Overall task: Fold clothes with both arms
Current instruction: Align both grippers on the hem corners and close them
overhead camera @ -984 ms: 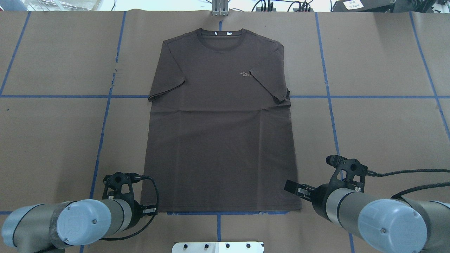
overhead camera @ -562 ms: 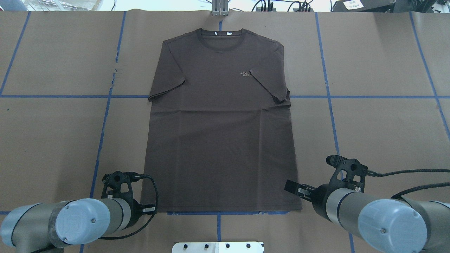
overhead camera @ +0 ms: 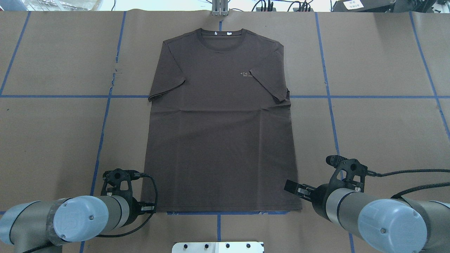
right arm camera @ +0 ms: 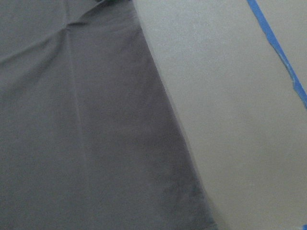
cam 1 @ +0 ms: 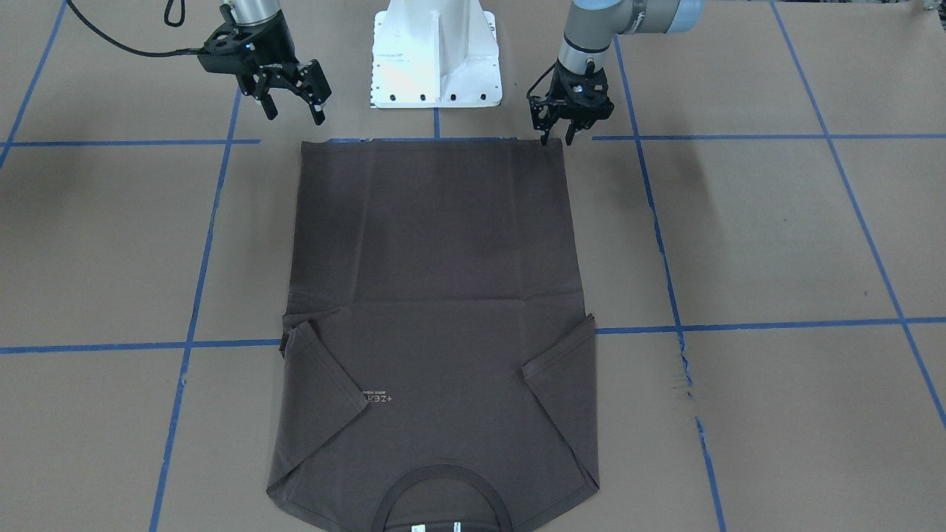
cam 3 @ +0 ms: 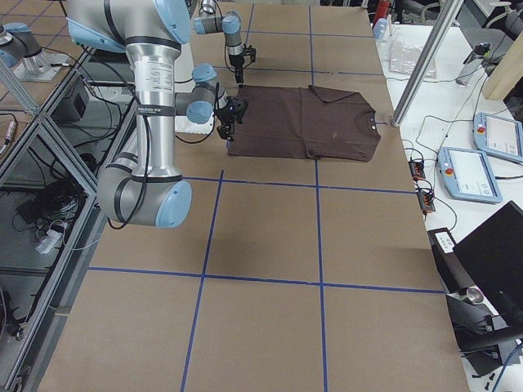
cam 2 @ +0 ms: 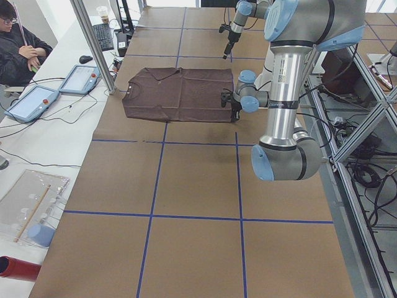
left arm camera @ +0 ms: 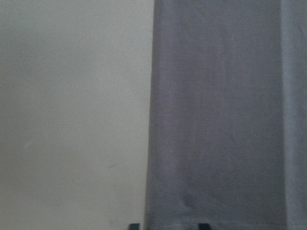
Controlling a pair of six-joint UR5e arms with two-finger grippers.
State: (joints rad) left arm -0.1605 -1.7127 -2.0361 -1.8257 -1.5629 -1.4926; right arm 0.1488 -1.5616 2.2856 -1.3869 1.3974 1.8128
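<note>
The dark brown T-shirt [overhead camera: 221, 140] lies flat on the brown paper, collar at the far side, both sleeves folded in over the chest, hem toward me. My left gripper [cam 1: 556, 140] is open and points down at the hem corner on my left. The left wrist view shows its two fingertips [left arm camera: 135, 225] apart at the shirt's side edge [left arm camera: 220, 120]. My right gripper [cam 1: 294, 114] is open and empty, held above the table beside the other hem corner. In the overhead view one finger [overhead camera: 291, 186] shows over the shirt's edge. The right wrist view shows only the shirt [right arm camera: 81, 134] and paper.
The white bolted pedestal base [cam 1: 436, 59] stands just behind the hem. Blue tape lines [overhead camera: 105, 116] grid the paper. In the exterior left view an operator [cam 2: 18, 49] sits at the table's far end beside tablets [cam 2: 80, 77] and cables.
My left arm has barely moved, the gripper still at the hem corner. The right arm and the shirt have not moved.
</note>
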